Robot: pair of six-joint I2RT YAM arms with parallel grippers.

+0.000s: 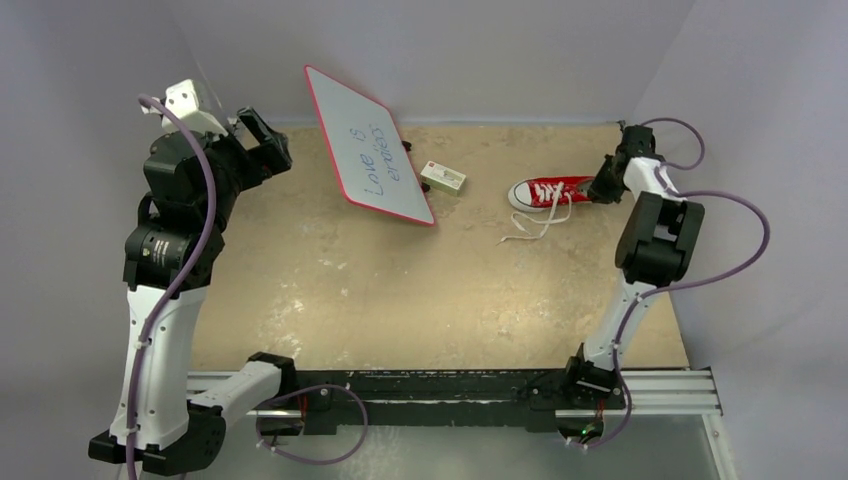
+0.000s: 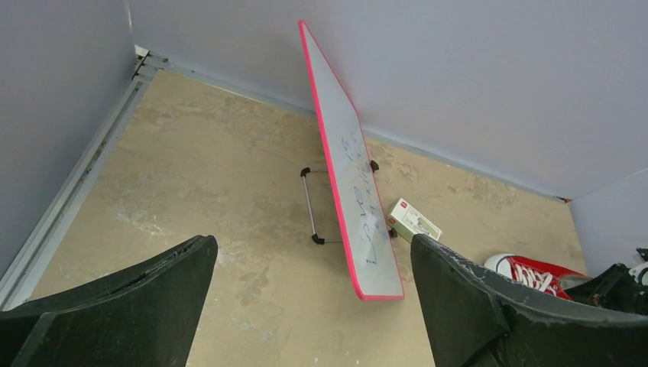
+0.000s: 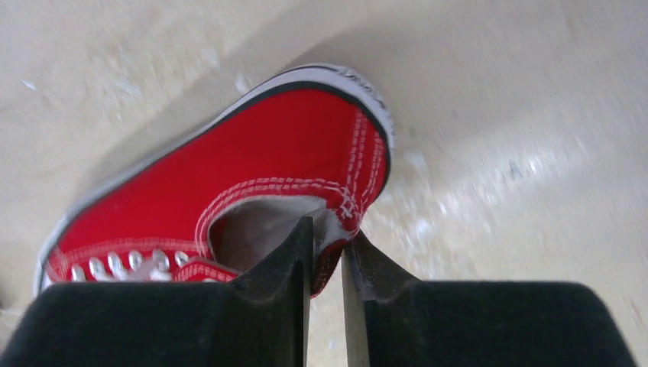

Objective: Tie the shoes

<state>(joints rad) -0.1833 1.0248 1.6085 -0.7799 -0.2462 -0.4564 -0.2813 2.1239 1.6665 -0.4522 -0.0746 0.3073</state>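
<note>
Right pincer (image 3: 327, 256): almost closed, clamping the heel rim of the small red canvas sneaker (image 3: 252, 160), with one finger inside the opening and the other outside.
Left pincer (image 2: 312, 245): spread wide, holding nothing, raised over the far left of the beige worktop (image 1: 400, 300).
Sneaker heading: toe to the left, heel to the right, long axis left to right.
Sneaker place: far right of the worktop, heel at the right pincer, well apart from the left one.
White laces (image 1: 533, 226): loose, trailing towards the near side.
</note>
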